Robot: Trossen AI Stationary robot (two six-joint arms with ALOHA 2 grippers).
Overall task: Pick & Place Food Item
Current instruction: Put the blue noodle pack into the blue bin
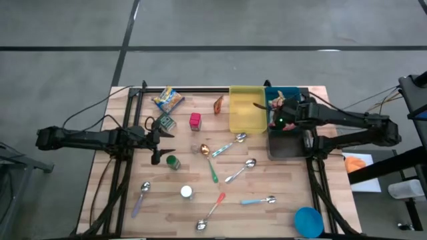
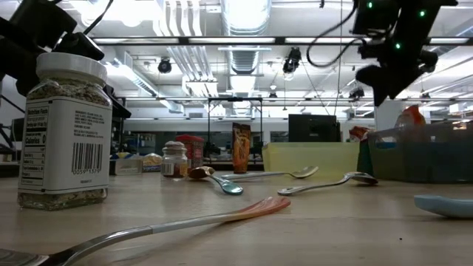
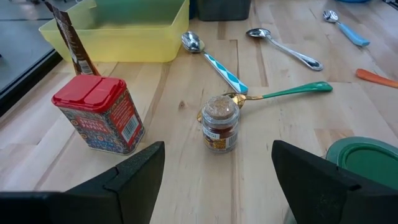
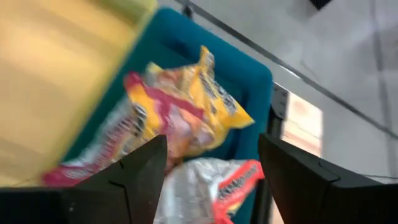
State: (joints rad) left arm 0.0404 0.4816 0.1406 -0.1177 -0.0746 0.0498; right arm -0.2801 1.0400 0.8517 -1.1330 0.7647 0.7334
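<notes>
A yellow snack bag [image 4: 186, 106] lies in the teal bin [image 4: 249, 68], resting partly on a white and orange packet [image 4: 211, 183]. My right gripper [image 4: 211, 168] hovers open above them; in the low view its fingers [image 2: 380, 89] hang clear above the teal bin's rim [image 2: 421, 133]. From above, the right gripper [image 1: 275, 112] is over the teal bin [image 1: 291, 93] at the far right. My left gripper [image 3: 217, 180] waits open at the table's left [image 1: 162, 138], with a red tin [image 3: 99, 115] and a small spice jar [image 3: 219, 123] standing ahead of it.
A yellow bin [image 1: 247, 110] stands left of the teal bin and a dark bin [image 1: 288, 147] nearer. Several spoons [image 1: 240, 171], a snack bag [image 1: 167, 100], a brown packet [image 1: 218, 105], a green-lidded can [image 1: 173, 162], a white-capped jar [image 1: 187, 193] and a blue bowl [image 1: 308, 221] are scattered on the table.
</notes>
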